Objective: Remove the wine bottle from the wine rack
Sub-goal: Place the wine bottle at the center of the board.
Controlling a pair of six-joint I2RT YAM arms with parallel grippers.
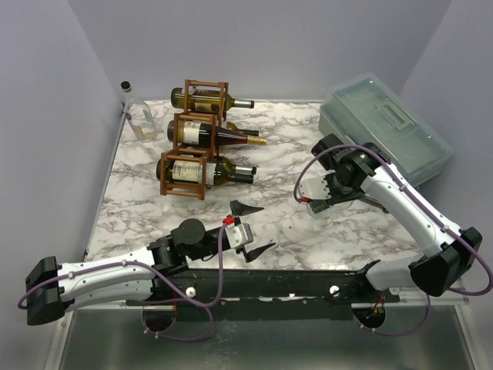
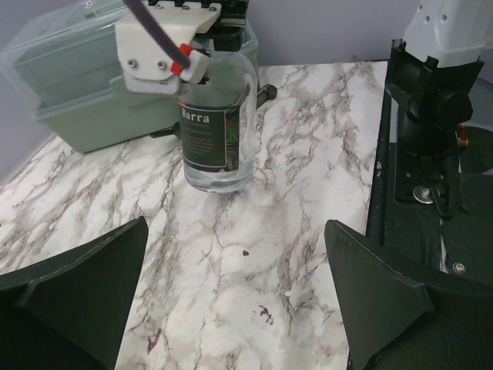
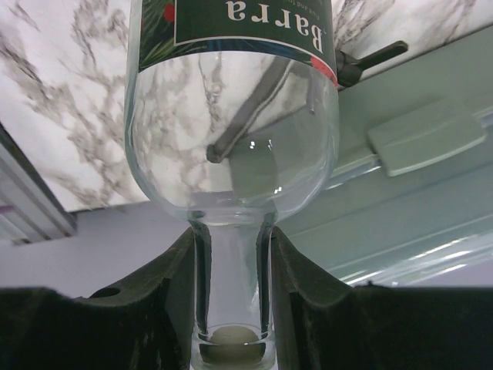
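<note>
At three o'clock on the worktop (image 1: 139,212), well apart from the wine rack (image 1: 189,150) at eleven, the right hand (image 3: 231,277) is clamped on the neck of the upright wine bottle (image 2: 219,131); left hand (image 2: 235,227) gapes idle; set-down looks done; next, unclamp and rise straight up.

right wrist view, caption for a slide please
The right claw grips a clear bottle by the neck, marble table and green box behind.

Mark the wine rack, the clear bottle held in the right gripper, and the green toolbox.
wine rack (image 1: 198,116), top external view, a bar between its upper tiers.
clear bottle (image 2: 216,135), left wrist view, its dark label.
green toolbox (image 1: 385,129), top external view, its translucent lid.
</note>
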